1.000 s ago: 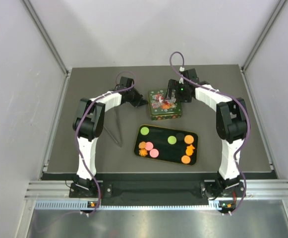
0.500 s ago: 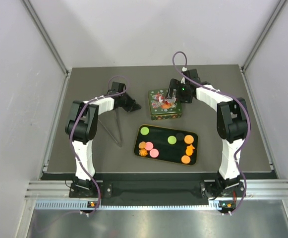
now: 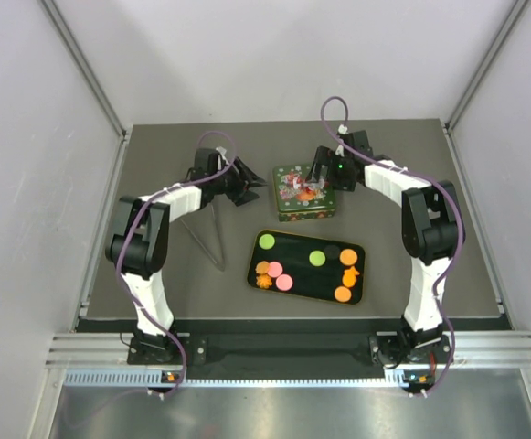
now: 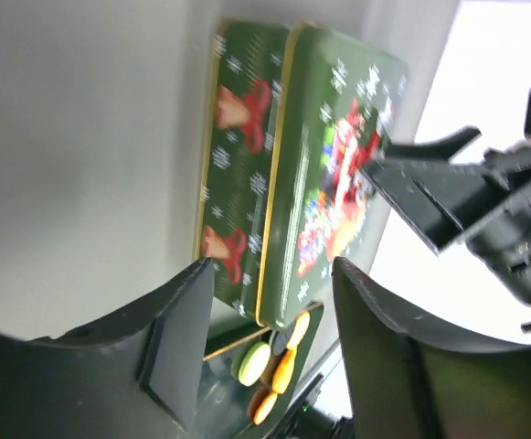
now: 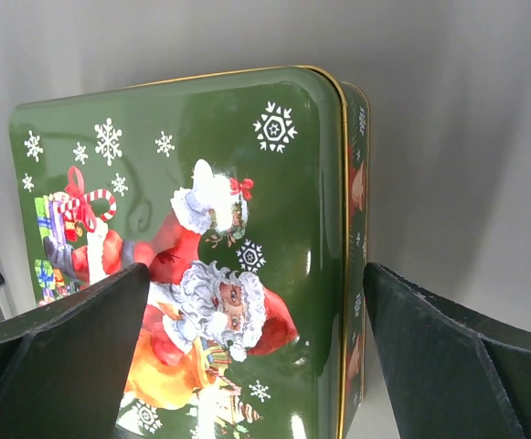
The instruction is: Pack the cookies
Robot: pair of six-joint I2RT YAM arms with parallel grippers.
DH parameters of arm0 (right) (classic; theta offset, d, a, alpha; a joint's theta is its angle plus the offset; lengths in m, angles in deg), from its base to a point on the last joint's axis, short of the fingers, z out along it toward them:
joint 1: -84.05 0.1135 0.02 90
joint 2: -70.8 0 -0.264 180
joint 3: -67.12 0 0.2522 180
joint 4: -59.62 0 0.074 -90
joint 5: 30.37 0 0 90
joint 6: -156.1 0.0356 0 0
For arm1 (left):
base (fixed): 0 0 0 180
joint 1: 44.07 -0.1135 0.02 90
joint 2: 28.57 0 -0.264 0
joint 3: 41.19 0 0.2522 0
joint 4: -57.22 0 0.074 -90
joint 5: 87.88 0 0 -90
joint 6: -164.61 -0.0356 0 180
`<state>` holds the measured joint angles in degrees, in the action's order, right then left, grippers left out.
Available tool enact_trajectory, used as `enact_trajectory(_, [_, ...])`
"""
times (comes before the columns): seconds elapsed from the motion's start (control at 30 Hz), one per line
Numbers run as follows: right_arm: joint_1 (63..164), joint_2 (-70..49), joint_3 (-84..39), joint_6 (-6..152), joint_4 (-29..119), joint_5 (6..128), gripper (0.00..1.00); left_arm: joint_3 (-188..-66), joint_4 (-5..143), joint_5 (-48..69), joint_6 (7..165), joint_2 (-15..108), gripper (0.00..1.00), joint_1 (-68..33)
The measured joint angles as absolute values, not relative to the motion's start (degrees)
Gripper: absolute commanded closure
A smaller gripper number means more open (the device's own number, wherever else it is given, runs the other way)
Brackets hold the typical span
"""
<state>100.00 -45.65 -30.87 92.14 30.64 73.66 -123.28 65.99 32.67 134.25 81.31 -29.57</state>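
A dark grey surface [image 3: 155, 274] stands between pale walls [image 3: 27, 183]. The cookies [image 3: 284, 283] lie flat on a gold-rimmed black tray [image 3: 297, 265] near the centre, spread along its long axis, which runs left to right. Just beyond it on the far side sits a green tin [image 3: 292, 207], its lid [image 5: 247, 183] painted with Santa and snowflakes. The left end effector [image 3: 249, 186] is spread open left of the tin. The right end effector [image 3: 318, 176] hangs over the lid with its fingers wide apart.

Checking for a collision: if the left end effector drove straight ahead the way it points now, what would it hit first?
Most likely the green tin, whose side wall faces the left end effector; how far off is unclear.
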Motion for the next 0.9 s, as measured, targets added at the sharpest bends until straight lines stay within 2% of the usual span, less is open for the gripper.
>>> enact_trajectory(0.1, [100.0,-45.54,-30.65,92.12,30.94,73.66,0.0,-123.06,65.33,35.36,132.92,81.29,0.28,-28.81])
enact_trajectory(0.4, [100.15,-45.54,-30.63,92.14,31.08,73.76,0.0,-123.11,65.68,39.64,129.18,81.75,0.28,-24.7])
enact_trajectory(0.63, [100.74,-45.08,-29.38,92.27,32.45,73.7,0.0,-126.39,69.66,40.65,127.12,87.89,0.42,-23.3])
enact_trajectory(0.73, [101.27,-44.55,-28.23,92.34,33.66,73.26,0.0,-128.18,71.87,41.28,126.45,88.4,0.55,-23.21])
enact_trajectory(0.77, [101.46,-44.4,-27.94,92.32,34.14,72.89,0.0,-128.86,72.94,41.19,125.92,88.4,0.63,-23.17])
enact_trajectory(0.9, [101.92,-44.34,-27.61,92.32,35.12,71.64,0.0,-130.67,76.31,41.06,125.05,88.61,0.76,-23.23])
